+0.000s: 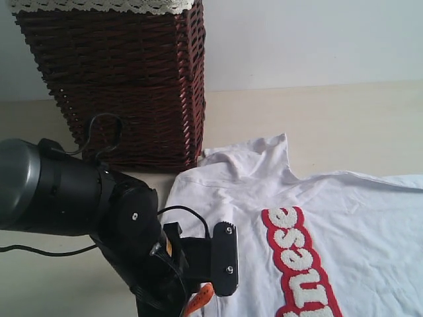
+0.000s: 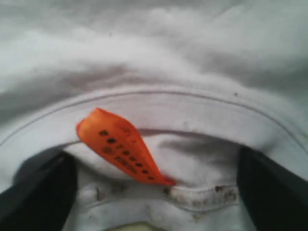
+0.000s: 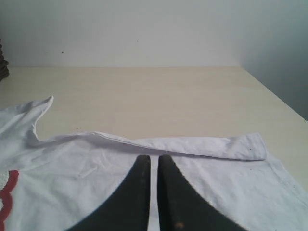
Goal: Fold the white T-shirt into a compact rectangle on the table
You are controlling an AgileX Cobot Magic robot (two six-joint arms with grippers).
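The white T-shirt (image 1: pixel 357 218) lay spread flat on the pale cream surface (image 1: pixel 317 112), its red-outlined fuzzy lettering (image 1: pixel 301 261) running down the chest and one corner touching the foot of the brown wicker basket (image 1: pixel 125 86); the basket, trimmed with white lace edging (image 1: pixel 99 5), stood at the back against the wall; my left pincer (image 2: pixel 154 159) was down at the shirt's collar with its jaws released and spread wide, one dark finger (image 2: pixel 41 195) on either side of the neckband; the orange neck tag (image 2: pixel 122 147) stuck up from the collar seam between them, curled and printed with small dark marks; I could not tell whether those fingers touched the cloth; my right pincer (image 3: pixel 154 161) was clenched, its two black fingers (image 3: pixel 137 192) nearly meeting with only a thin slit between and nothing caught in it; it hung above the shirt's body, pointing towards a folded-over band of white fabric (image 3: pixel 192 144) and the bare surface beyond.
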